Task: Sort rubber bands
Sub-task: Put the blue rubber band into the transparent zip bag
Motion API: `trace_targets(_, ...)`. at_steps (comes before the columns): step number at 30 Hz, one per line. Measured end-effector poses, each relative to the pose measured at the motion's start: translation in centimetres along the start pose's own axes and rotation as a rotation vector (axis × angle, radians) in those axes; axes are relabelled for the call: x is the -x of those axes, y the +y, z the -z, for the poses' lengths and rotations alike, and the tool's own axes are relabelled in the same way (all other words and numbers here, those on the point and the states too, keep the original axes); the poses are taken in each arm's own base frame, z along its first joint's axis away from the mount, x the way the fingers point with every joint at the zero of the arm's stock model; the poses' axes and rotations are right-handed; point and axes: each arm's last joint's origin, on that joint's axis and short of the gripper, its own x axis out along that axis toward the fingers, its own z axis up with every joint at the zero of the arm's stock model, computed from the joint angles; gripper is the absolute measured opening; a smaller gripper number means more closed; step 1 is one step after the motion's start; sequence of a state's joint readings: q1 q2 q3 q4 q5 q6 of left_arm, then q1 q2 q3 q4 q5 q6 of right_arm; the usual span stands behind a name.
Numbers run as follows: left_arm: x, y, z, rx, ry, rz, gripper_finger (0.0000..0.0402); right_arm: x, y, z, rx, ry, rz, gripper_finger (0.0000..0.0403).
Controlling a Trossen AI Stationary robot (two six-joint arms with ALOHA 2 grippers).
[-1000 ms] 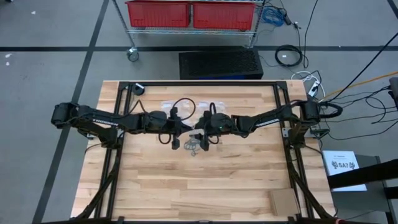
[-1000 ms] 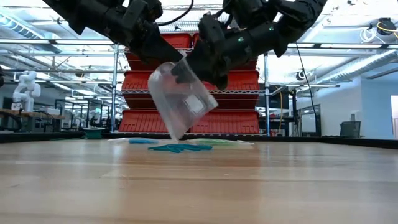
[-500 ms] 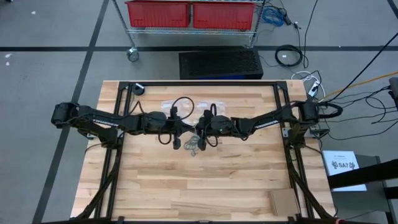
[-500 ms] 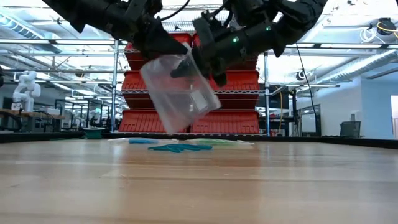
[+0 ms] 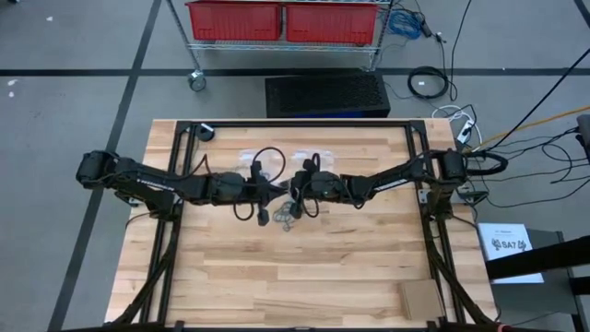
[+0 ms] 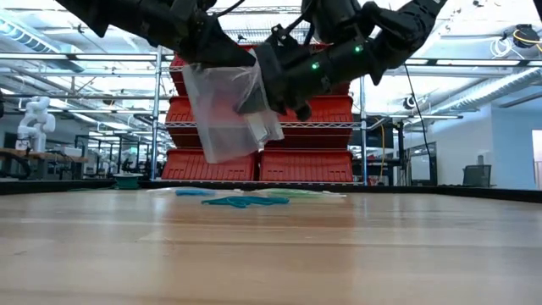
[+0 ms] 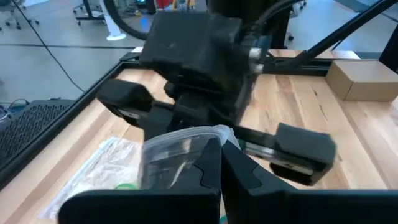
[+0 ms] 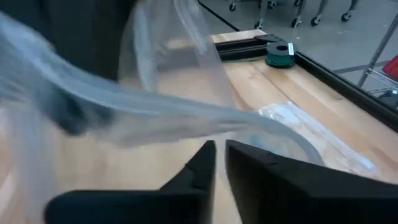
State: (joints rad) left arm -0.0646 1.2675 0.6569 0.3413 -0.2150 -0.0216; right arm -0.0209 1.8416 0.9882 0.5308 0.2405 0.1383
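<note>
A clear plastic bag [image 6: 224,110] hangs in the air over the table's middle, between my two grippers. My left gripper [image 7: 221,158] is shut on its top edge. My right gripper [image 8: 221,155] faces it from the table's right, its fingers nearly together at the bag's mouth. The rubber bands [image 6: 241,202], a small blue and green heap [image 5: 288,219], lie loose on the wood just near of the grippers, and no gripper touches them. My left gripper pinches the bag's top rim [image 7: 186,138] between its two fingers, coming almost level from the table's left. The bag hangs below the fingers, clear of the table. My right gripper has the opposite side of the bag's mouth [image 8: 186,118] at its fingertips, coming almost level from the table's right. How much film lies between the fingers I cannot tell.
More clear bags [image 5: 249,154] lie flat on the far part of the table; one [image 7: 93,168] holds something green. A round green-and-black roll [image 8: 278,53] sits at the far left corner. A cardboard box [image 5: 419,297] stands at the near right. A black frame rail [image 5: 295,124] borders the table.
The bag hung tilted, with its bottom swung toward the right arm. It now hangs nearly straight down, and its top is a little higher. My right gripper has tipped and closed in on the bag's mouth.
</note>
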Motion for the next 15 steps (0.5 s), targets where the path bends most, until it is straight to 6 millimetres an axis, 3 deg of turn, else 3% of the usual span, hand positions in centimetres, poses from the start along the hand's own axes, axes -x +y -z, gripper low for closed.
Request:
trace_targets(9,0.5,0.1,2.6,0.038,-0.058,0.000,0.0000,-0.1,-0.6,0.5,-0.026,0.074,-0.038,0.0197)
trace_targets(15,0.6,0.8,3.2,0.038,-0.067,-0.022,0.0000,0.2,-0.4,0.4,-0.040,0.103,-0.132,0.0238)
